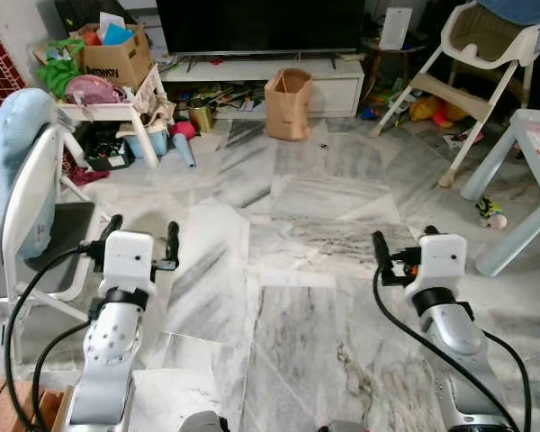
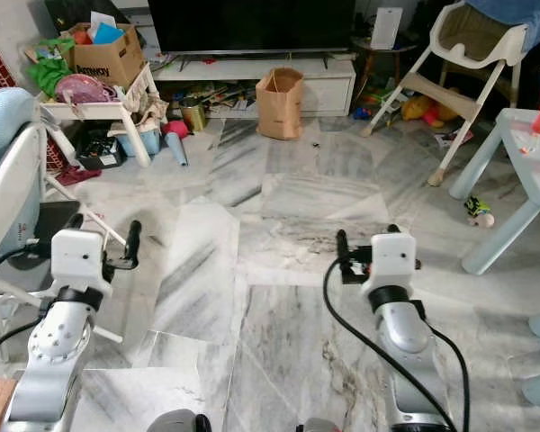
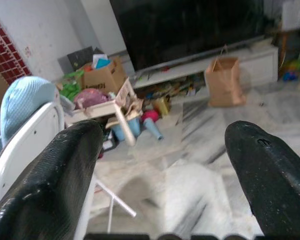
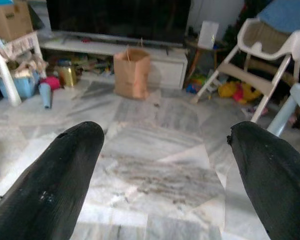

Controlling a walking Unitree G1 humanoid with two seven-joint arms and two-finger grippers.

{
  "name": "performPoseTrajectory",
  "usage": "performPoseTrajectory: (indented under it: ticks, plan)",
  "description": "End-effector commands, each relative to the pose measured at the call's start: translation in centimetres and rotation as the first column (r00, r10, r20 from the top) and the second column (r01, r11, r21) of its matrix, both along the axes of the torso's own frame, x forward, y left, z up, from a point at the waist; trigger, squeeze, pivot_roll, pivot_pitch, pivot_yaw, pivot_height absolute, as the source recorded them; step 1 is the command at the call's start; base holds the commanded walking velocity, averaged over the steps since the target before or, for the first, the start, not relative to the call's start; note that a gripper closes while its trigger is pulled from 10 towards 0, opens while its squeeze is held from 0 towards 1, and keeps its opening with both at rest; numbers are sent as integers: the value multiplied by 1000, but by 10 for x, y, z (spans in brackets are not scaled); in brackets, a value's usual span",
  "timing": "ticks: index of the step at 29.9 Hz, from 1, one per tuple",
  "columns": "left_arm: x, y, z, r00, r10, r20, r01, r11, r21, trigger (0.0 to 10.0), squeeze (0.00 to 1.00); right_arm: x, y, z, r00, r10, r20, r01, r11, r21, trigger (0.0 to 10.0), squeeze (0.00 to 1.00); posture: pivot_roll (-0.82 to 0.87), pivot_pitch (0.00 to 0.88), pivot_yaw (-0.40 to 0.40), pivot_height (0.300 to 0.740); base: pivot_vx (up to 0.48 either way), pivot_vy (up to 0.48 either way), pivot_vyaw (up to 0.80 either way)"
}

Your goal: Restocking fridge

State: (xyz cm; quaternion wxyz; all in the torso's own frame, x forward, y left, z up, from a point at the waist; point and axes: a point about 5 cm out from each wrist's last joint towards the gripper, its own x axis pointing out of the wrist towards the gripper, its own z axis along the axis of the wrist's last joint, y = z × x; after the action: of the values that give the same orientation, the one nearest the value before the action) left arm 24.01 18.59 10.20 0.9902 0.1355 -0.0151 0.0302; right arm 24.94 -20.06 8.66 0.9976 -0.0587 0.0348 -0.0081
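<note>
Honestly, both grippers, left (image 1: pixel 140 241) and right (image 1: pixel 403 249), gape empty; walking on, it could clip that bag (image 1: pixel 288 104) or highchair (image 1: pixel 472 63).

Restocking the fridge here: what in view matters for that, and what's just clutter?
Job-related:
- brown paper bag on the floor by the TV stand, possibly groceries; contents can't be seen
- left claw, open, empty
- right claw, open, empty

Just lying about:
- cardboard box
- high chair
- toys
</note>
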Motion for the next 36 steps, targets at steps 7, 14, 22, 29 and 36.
performPoseTrajectory:
  ticks: [7, 14, 22, 29, 36]
  plan:
    - [3, 16, -19, 996, 0, -86, -2, 1000, -24, 10000, 0, -11, 12, -2, 1000, 8, -10, -7, 999, 47, 10000, 0, 9, 0, 79, 740, 0, 0, 0]
    - [9, -6, -18, 995, -67, -69, 64, 997, -43, 10000, 0, -7, 13, -4, 1000, 15, -27, -13, 998, 66, 10000, 0, 17, 0, 57, 740, 0, 0, 0]
    - [-5, 0, -17, 997, -36, -66, 31, 997, -76, 10000, 0, -16, 26, 2, 995, 103, -19, -102, 993, 62, 10000, 0, 35, 0, 45, 740, 0, 0, 0]
    - [2, -2, -8, 999, -38, -30, 35, 996, -88, 10000, 0, -1, 31, 10, 994, 113, 11, -113, 993, 43, 10000, 0, 44, 7, 37, 740, 0, 0, 58]
    - [2, -6, -13, 998, -38, -54, 33, 994, -100, 10000, 0, -5, 30, 10, 992, 128, -1, -128, 992, 17, 10000, 0, 26, 36, 29, 740, 0, 0, 758]
